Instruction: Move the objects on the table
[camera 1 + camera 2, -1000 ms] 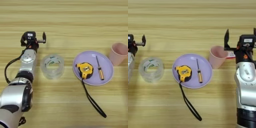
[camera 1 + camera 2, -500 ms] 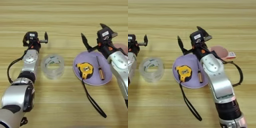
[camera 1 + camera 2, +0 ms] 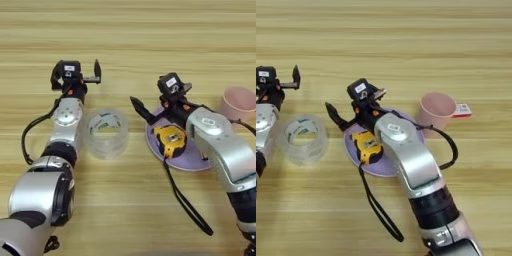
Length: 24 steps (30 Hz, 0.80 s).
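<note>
glassy clear tape roll [image 3: 105,133]; wooden table [image 3: 150,30]

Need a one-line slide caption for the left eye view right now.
Right gripper open over the purple plate holding the tape measure; left gripper open behind the clear tape roll.

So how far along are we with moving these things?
Nothing looks moved yet: the tape measure lies on the purple plate, the tape roll on the table. The right hand hangs open well above the table, behind the tape measure; the left hand is parked behind the roll.
</note>
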Available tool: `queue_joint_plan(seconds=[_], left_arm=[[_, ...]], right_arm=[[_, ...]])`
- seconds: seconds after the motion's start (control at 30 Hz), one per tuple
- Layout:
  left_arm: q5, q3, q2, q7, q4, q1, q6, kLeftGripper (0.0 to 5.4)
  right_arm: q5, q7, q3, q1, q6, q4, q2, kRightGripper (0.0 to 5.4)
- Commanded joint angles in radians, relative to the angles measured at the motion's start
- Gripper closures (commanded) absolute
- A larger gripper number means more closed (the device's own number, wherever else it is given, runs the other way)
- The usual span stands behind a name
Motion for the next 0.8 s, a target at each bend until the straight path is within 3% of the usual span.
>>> queue_joint_plan(seconds=[0.03,0.17,0.4,0.8], left_arm=[[0.013,-0.006,-0.002,0.009,-0.014,0.012,0.0,0.02],[0.006,-0.005,-0.005,0.009,-0.017,0.012,0.004,0.02],[-0.005,-0.003,-0.013,-0.004,-0.045,0.02,0.011,0.02],[-0.002,-0.009,-0.031,0.005,-0.1,0.037,0.02,0.02]], right_arm=[[0.017,0.022,0.02,-0.073,0.073,0.035,0.028,0.0],[0.021,0.039,0.05,-0.143,0.121,0.076,0.062,0.0],[0.032,0.05,0.045,-0.236,0.144,0.258,0.131,0.0],[-0.01,0.077,0.096,-0.236,0.091,0.361,0.12,0.0]])
